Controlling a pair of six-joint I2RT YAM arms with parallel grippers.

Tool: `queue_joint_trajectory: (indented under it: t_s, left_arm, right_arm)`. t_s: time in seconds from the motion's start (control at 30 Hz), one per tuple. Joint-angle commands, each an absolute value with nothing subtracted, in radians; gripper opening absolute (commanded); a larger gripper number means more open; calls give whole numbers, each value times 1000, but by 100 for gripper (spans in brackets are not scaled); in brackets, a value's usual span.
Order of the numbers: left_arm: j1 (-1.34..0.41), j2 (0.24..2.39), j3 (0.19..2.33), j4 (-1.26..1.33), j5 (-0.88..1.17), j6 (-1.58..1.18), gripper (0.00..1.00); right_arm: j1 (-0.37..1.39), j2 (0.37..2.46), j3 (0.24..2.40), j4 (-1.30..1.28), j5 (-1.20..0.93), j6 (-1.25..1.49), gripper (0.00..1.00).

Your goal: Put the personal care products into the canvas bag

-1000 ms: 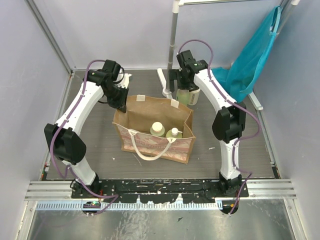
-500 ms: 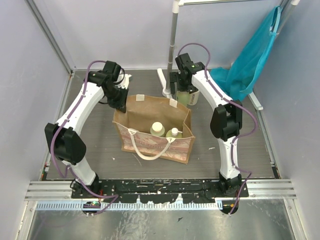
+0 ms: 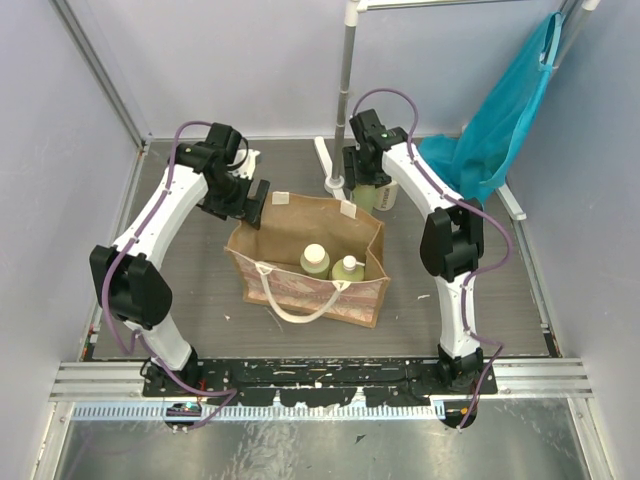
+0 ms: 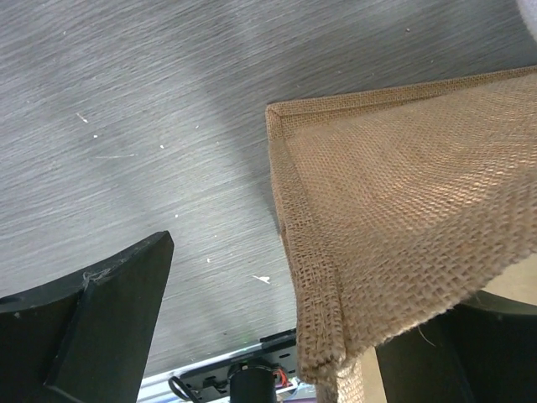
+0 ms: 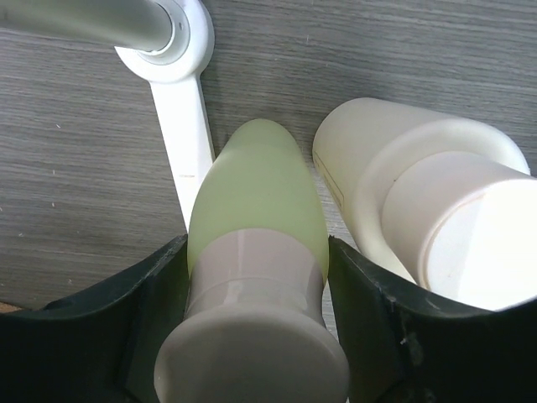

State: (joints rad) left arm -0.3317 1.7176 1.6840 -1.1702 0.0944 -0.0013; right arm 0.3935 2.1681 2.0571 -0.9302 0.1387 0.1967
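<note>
**Two bottles bagged, a third gripped at the far edge**

A dark grey, wood-grained tabletop (image 3: pixel 410 320) is enclosed by pale lilac walls (image 3: pixel 250 70). At 12 o'clock a metal pole (image 3: pixel 346 70) rises from a white foot (image 5: pixel 180 109), and a teal blue cloth (image 3: pixel 500 110) is hung at 2 o'clock.

The boxy tan canvas bag (image 3: pixel 310 290) with cream looped handles is stood open at the table's centre. Two translucent yellow-green bottles (image 3: pixel 315 260) (image 3: pixel 348 268) with cream tops are seen upright inside it, side by side.

The left arm is arched forward so that the left gripper (image 3: pixel 248 198) is brought to the bag's 10 o'clock corner. Its black fingers are spread wide — the coarse woven rim (image 4: pixel 403 218) lies between them, untouched.

The right arm is stretched to 1 o'clock of the bag. The right gripper (image 5: pixel 256 336) is pointed down, its fingers pressed against both sides of a third yellow-green bottle (image 5: pixel 256 201) — smooth, rounded, white-capped. Just beside it, at its 3 o'clock, a cream plastic bottle (image 5: pixel 419 201) is stood.
</note>
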Motion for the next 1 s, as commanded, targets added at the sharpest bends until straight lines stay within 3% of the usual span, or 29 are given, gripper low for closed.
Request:
queue_joint_trajectory:
  t_s: [0.0, 0.17, 0.7, 0.97]
  left_arm:
    - [-327, 1709, 1680, -1179, 70, 11, 98]
    - [-328, 1704, 1680, -1188, 55, 12, 98]
    - [-327, 1692, 1687, -1194, 63, 16, 98]
    - [-327, 1670, 1673, -1192, 55, 28, 98]
  right_arm:
    - [397, 2115, 2032, -901, 187, 165, 16]
    - [397, 2074, 2050, -940, 209, 151, 1]
    - [398, 1917, 2325, -1233, 292, 151, 1]
    - [397, 1812, 2462, -1331, 230, 132, 1]
